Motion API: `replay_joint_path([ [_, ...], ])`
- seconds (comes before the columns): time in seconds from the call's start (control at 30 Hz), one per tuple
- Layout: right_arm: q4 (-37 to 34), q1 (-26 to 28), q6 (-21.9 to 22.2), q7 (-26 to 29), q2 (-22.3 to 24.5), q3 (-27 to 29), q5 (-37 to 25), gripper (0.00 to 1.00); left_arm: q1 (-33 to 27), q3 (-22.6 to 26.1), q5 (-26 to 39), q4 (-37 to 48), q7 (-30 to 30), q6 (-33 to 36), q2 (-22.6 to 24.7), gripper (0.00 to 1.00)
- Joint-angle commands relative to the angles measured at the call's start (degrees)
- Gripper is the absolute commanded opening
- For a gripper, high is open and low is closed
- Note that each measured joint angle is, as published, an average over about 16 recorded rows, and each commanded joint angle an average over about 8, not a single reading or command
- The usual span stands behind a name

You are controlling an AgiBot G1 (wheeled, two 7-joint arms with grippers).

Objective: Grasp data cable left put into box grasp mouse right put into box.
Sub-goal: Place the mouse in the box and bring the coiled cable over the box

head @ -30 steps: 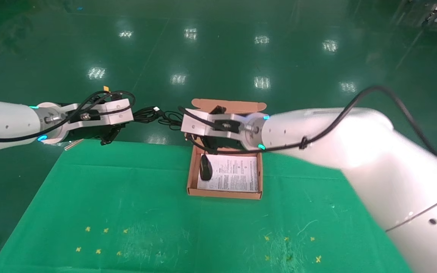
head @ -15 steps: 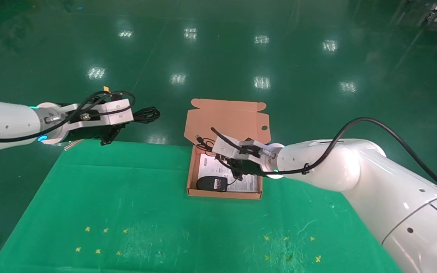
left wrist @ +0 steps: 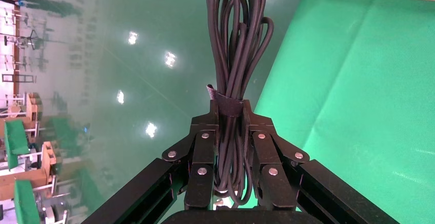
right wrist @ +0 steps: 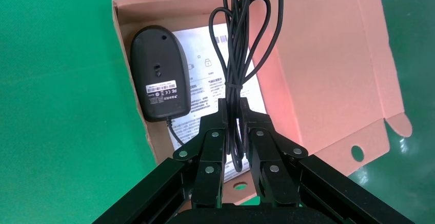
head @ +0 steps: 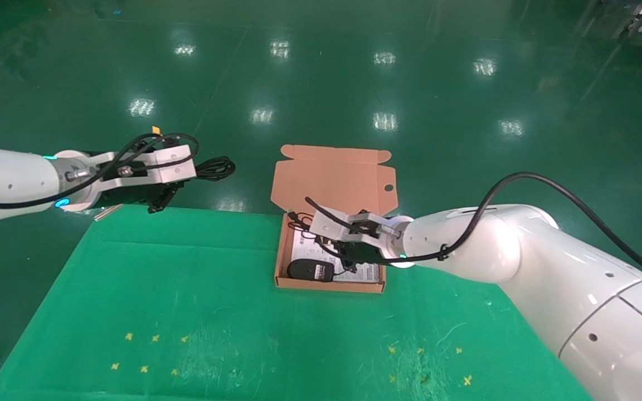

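Starting on the left: the left gripper [left wrist: 229, 124] is hanging out past the far left edge of the green worktop [head: 198, 301], and it hasn't budged over the last second. Its jaws are clamping the data cable [left wrist: 235, 55] right at the strap that ties the loops together. The bundle is sticking straight out ahead of the jaws, long axis in line with the gripper, loop ends pointing away from the wrist toward the box [head: 283, 253]. So it's looking like the cable half of the job is still waiting.

Moving right, that's where things are changing. A second ago the mouse [head: 310, 270] was dangling by its cord over the box's left side; now it's sitting bottom side up across the near left corner, on the white leaflet [right wrist: 215, 75]. In the head view its long axis is running left to right along the front wall, cord end toward the right. So the mouse body is basically in the box.

The right gripper [right wrist: 233, 119] has dropped from up by the flap lid [head: 335, 175] and is now hovering low over the middle of the box. Its jaws are pinching the mouse's bundled cord [right wrist: 241, 44], whose loops and USB plug are reaching toward the lid. Best guess: it's getting ready to lay the cord down and let go.
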Motion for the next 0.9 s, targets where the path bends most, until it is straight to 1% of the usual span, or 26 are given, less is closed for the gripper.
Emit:
replay_joint_path([
  [0.03,-0.08,0.07,0.29,0.15,-0.03,-0.96,0.41,0.31,0.0,0.0,0.0,0.0,0.0,0.0,0.0,0.0],
  [0.2,-0.1,0.31,0.7,0.05,0.09,-2.39,0.92,0.93,0.02,0.0,-0.01,0.0,0.0,0.0,0.01,0.0],
  [0.23,-0.01,0.32,0.72,0.02,0.19,-2.54,1.0,1.0,0.03,0.0,-0.02,0.0,0.0,0.0,0.02,0.0],
  [0.4,1.27,0.36,0.85,0.21,1.15,-3.16,1.34,1.0,0.45,0.19,-0.19,0.32,0.22,-0.42,0.78,0.0],
  [0.57,2.97,0.43,0.65,0.8,2.53,-3.39,1.26,1.0,1.46,0.75,-0.68,1.9,1.46,-1.97,3.06,0.0],
  [0.73,4.95,0.59,0.23,1.65,5.09,-3.27,0.98,1.0,3.05,1.63,-1.56,5.1,4.43,-5.19,6.72,0.0],
  [0.9,7.45,1.22,-0.28,3.21,9.03,-2.92,0.11,1.0,4.86,2.58,-3.14,10.57,9.36,-10.19,11.71,0.0],
])
